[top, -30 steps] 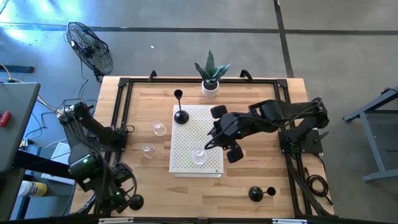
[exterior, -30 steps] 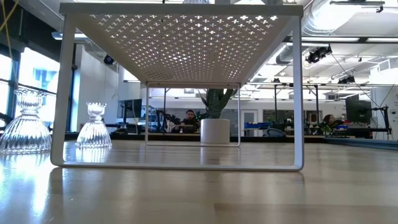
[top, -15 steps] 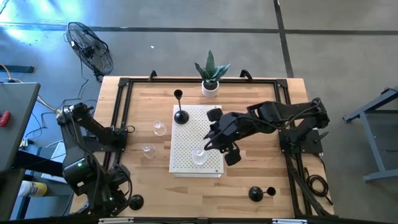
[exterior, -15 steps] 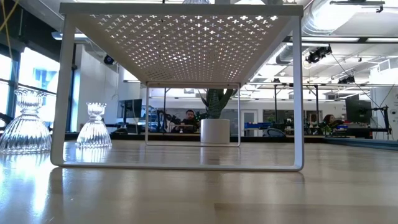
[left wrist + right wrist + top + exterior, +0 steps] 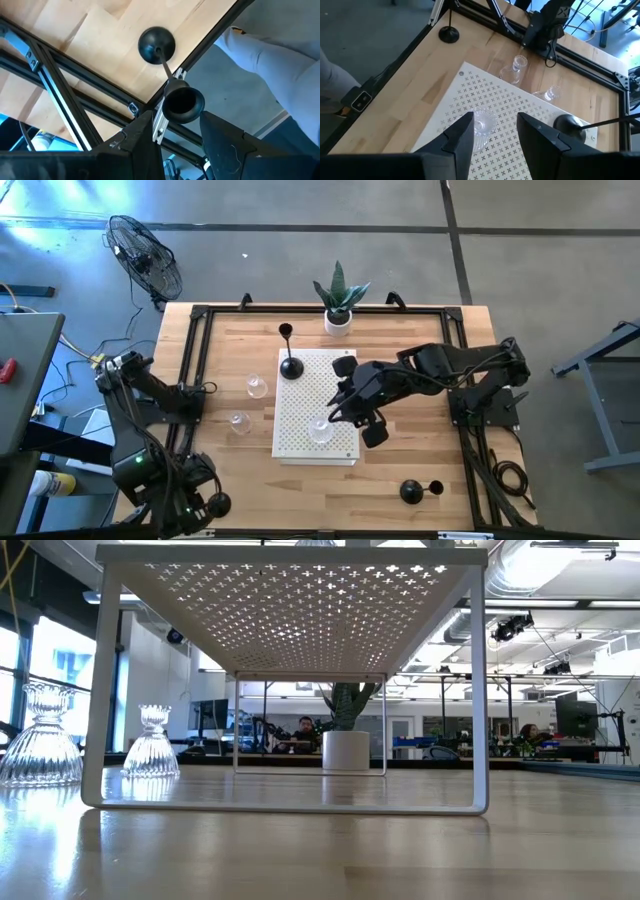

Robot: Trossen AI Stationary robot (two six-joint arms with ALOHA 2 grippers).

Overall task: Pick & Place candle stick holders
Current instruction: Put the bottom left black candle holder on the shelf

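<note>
A black candle stick holder [image 5: 156, 45] stands on its round base at the table's near left corner. Its top cup [image 5: 183, 104] sits just ahead of the fingertips of my open left gripper [image 5: 177, 120], which points down over it [image 5: 205, 505]. My right gripper [image 5: 492, 120] hovers open above a clear glass holder [image 5: 481, 124] standing on the white perforated stand [image 5: 300, 405]. Another black holder [image 5: 290, 365] stands on the stand's far end. A third black holder [image 5: 410, 492] is on the table near the front right. Two glass holders [image 5: 257, 387] [image 5: 238, 422] stand left of the stand.
A green plant in a white pot [image 5: 338, 320] stands at the far edge. A black metal frame [image 5: 190, 350] runs around the tabletop. A person's light trouser leg shows just beyond the near edge. Bare wood lies right of the stand.
My left gripper has sunk a little toward the black holder at the near left corner, shifting toward the near edge and rolling slightly about its own line. The holders have stayed where they were.
</note>
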